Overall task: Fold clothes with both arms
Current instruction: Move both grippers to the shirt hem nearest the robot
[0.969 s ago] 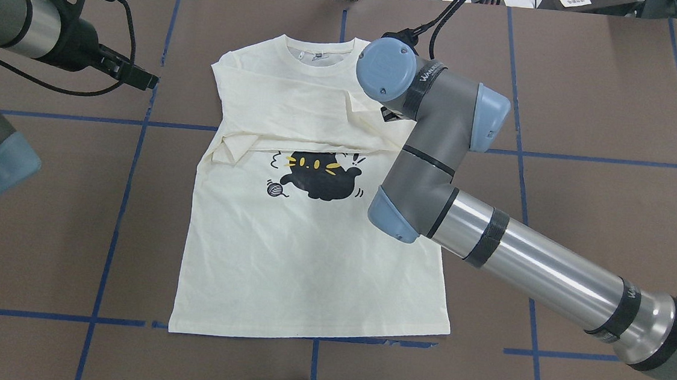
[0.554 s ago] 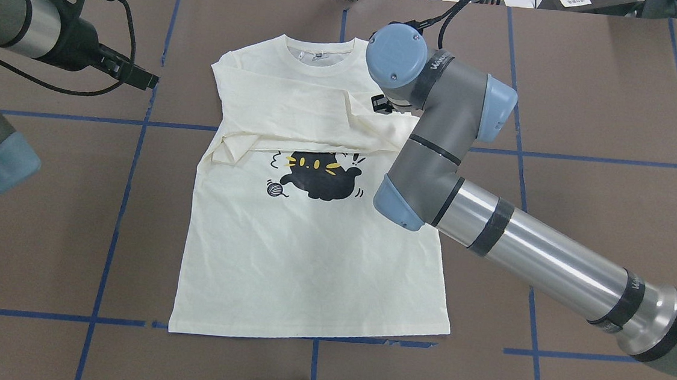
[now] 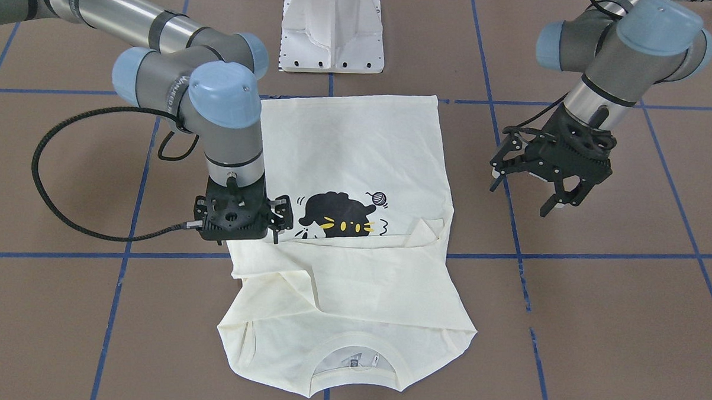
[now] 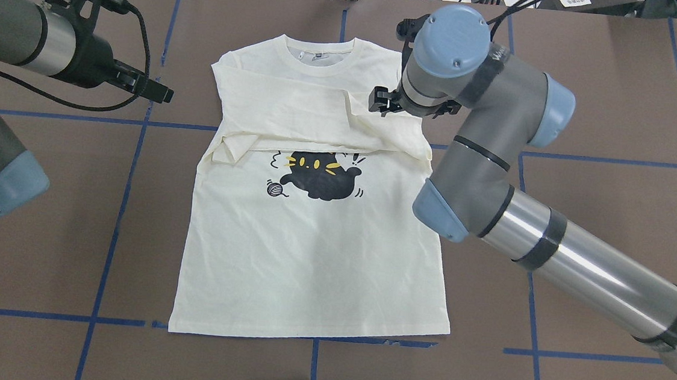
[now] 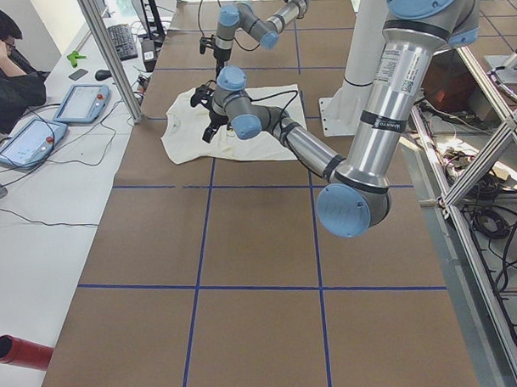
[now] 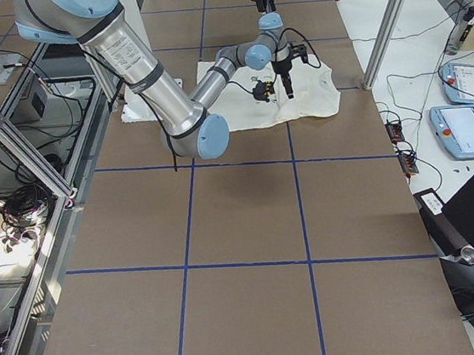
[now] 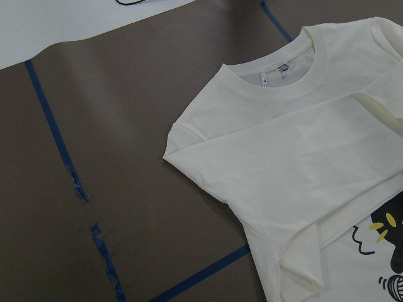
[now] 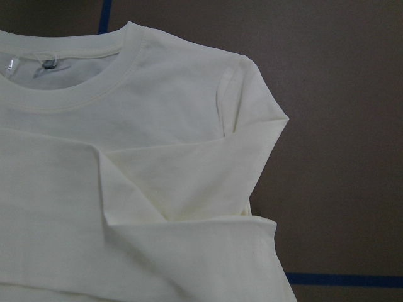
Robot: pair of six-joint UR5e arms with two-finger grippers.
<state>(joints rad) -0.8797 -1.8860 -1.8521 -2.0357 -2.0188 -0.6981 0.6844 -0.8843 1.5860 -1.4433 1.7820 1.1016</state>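
Shirt [image 4: 310, 242] sleeves look folded; right gripper [image 3: 239, 230] above it, left gripper [image 3: 531, 188] beside it, both spread and empty. I'd say the hem-to-collar fold comes next.

Matt cream cloth shirt [image 4: 309, 260], matt brown table [image 4: 610, 115].

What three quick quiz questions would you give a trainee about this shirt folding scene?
1. True or false: the black left claw is shut on the cream-white cotton shirt.
2. Where do the shirt's long sleeves lie? A: spread straight out sideways. B: folded across the chest, between the ribbed collar and the black cat print. C: tucked under the hem.
3. Which claw hangs above the shirt's shoulder?
Key: 1 false, it is open and off the shirt. 2 B. 3 the right claw.
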